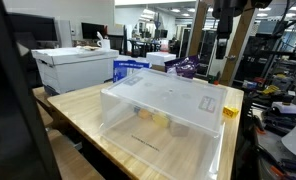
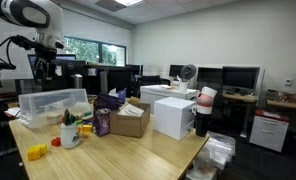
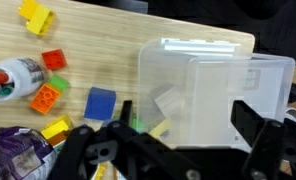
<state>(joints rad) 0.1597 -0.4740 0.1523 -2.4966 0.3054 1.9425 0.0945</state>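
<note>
Bin (image 3: 213, 90), clear plastic, stands on the table (image 3: 108, 40), blocks (image 3: 101, 102) just beside it. Gripper (image 3: 178, 130) hangs above the bin, jaws wide, empty. Coming down off-centre, a finger could catch the bin's wall and shove it into the blocks.

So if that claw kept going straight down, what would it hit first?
Most likely the clear plastic box, near its edge; the open gripper hangs above it, though depth is unclear.

clear, colourless bin (image 3: 213, 95) on pale wood-grain table (image 3: 98, 40). beside the bin: blue block (image 3: 101, 103). farther from the bin: orange block (image 3: 45, 96), red block (image 3: 54, 60), yellow block (image 3: 33, 15), purple bag (image 3: 18, 155).
</note>
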